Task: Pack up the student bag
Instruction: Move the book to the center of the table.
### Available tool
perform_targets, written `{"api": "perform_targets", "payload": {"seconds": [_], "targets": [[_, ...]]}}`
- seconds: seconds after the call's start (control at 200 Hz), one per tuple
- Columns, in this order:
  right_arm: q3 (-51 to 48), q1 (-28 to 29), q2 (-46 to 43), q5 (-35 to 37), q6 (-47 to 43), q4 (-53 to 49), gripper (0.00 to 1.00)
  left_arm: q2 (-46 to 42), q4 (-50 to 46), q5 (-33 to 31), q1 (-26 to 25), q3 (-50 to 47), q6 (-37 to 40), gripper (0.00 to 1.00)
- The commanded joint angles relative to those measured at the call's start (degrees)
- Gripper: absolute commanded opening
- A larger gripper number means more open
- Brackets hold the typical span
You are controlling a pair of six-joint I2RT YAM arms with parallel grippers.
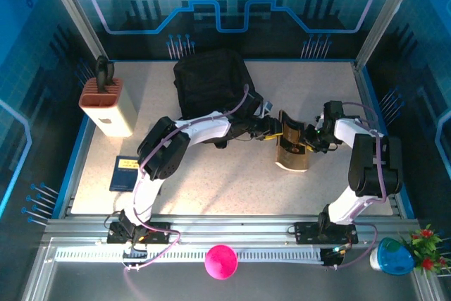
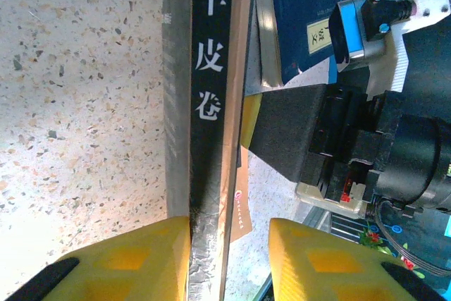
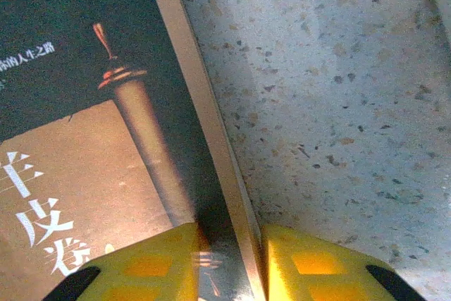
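Black student bag (image 1: 211,82) lies toward the counter's (image 1: 232,181) far edge, beyond the book (image 1: 292,151) that the right claw (image 3: 229,234) pinches; the left claw (image 2: 230,229) straddles its spine, unclamped.

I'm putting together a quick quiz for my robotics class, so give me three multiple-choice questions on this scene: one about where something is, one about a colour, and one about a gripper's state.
1. Where on the speckled table does the large black soft fabric backpack lie?
A) far side, near the middle, beyond both grippers
B) near edge, between the arm bases
C) far right corner

2. What colour is the thin flat book lying beside the left arm?
A) red
B) blue
C) white

3. How does the right gripper stand?
A) open over bare table
B) shut on the edge of the dark paperback book
C) shut on a backpack strap

Answers:
1. A, since the top view shows it at the far side, about centre.
2. B, since its cover is dark blue with a yellow label.
3. B, since the right wrist view shows both yellow fingers against the book's edge.
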Motion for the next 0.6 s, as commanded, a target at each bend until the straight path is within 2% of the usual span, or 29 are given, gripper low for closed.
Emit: {"api": "perform_targets", "payload": {"seconds": [0.0,0.375,0.595], "targets": [[-0.9,2.4,2.0,-7.9,2.0,1.9,0.26,-0.8,3.4,3.1,-0.4,-1.4,-1.1,0.35],[3.1,8.3,5.2,-9.0,4.6,3.3,0.25,-6.5,2.7,1.2,1.7,-6.0,1.4,0.35],[5.6,11.5,7.2,-9.4,5.8,4.2,0.23,-11.1,2.5,-2.0,3.2,-10.4,1.7,0.32]]}}
